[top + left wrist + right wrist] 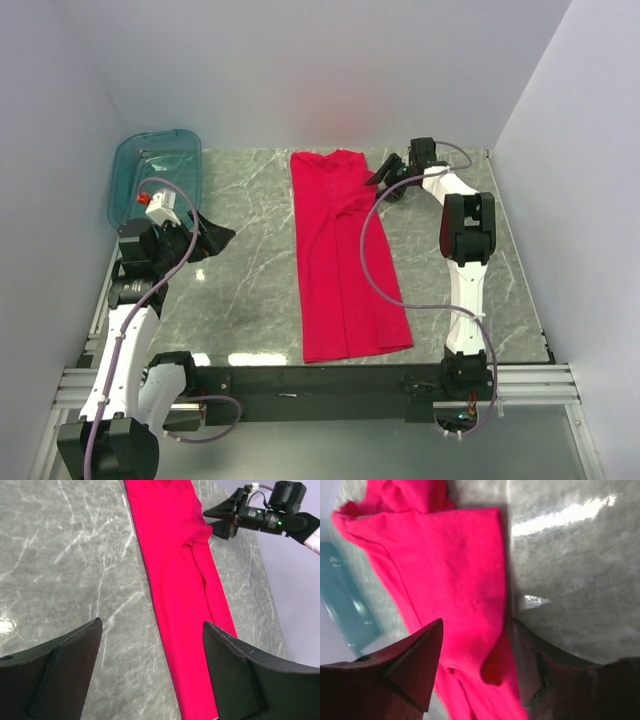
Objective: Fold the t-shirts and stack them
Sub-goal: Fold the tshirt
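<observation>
Only the top view shows the whole shirt [345, 260]: a long folded strip mid-table [250, 250], with the tub [155, 170] far left. In the right wrist view the right gripper [477, 625] has its fingers apart, straddling the shirt's far right edge; contact is unclear. Left gripper [152, 625] hovers wide open left of the shirt, empty.

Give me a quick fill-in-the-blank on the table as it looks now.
The folded t-shirt is coloured ___. The teal tub sits in the far ___ corner. The left arm's jaws stand ___, with nothing between them. The right arm's jaws straddle the edge of the ___.
Missing: red; left; open; t-shirt.
</observation>
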`<state>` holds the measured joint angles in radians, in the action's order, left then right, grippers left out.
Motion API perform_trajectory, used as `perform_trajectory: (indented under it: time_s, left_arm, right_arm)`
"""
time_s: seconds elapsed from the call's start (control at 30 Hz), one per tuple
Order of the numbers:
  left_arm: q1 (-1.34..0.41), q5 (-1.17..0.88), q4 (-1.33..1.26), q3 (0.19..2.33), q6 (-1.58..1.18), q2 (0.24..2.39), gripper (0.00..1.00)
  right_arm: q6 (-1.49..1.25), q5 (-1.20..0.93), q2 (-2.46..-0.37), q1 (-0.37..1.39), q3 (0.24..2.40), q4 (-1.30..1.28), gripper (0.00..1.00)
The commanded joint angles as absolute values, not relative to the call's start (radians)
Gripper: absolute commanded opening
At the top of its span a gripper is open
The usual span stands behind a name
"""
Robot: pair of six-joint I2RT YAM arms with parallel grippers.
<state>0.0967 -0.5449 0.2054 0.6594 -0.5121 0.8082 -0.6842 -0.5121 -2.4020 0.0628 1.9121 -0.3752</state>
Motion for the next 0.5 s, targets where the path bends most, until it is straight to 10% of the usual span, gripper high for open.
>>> perform_trajectory:
  time_s: [0.0, 0.47]
  left_arm:
    - [0.098, -0.595, 0.192, 0.667, -0.495, 0.81, 0.86]
    - [0.1, -0.611, 0.181, 0.663, -0.502, 0.836, 0.86]
  right_arm:
    - [-0.787, -0.514, -2.439, 0.063, 1.896, -0.327, 0.58]
    - [-0.763, -0.419, -2.381, 0.049, 1.896, -0.232, 0.13]
